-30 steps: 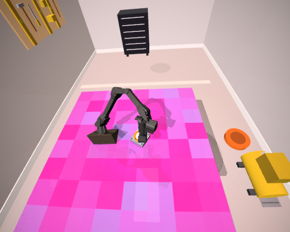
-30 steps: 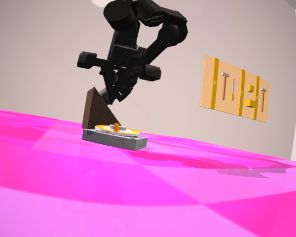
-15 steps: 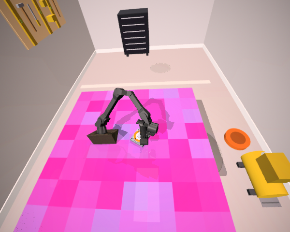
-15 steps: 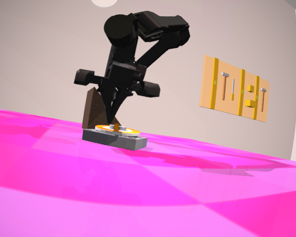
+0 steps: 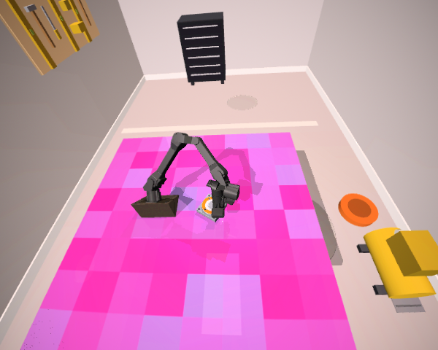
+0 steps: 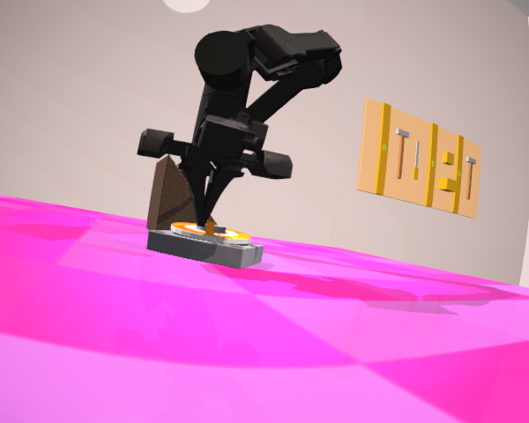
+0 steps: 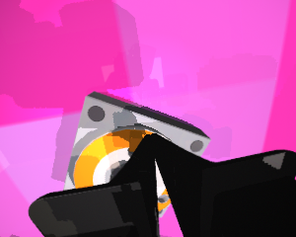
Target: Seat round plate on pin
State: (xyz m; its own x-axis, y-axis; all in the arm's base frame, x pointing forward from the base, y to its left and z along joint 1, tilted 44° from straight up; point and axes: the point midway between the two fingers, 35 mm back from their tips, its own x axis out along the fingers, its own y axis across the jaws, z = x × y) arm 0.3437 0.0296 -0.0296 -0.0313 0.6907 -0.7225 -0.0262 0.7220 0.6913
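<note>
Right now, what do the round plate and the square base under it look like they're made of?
Round plate: looks like rigid plastic or painted metal, with flat matte orange and white rings; the thin edge looks stiff. Square base: probably metal or grey plastic, with plain grey faces, sharp corners and dark round corner marks. The look leaves either open.

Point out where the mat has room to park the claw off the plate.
Free: pink checkered mat toward the camera from the grey square base, and right toward the orange disc. Crowded: over the base itself, where the shut claw meets the orange-and-white round plate.
</note>
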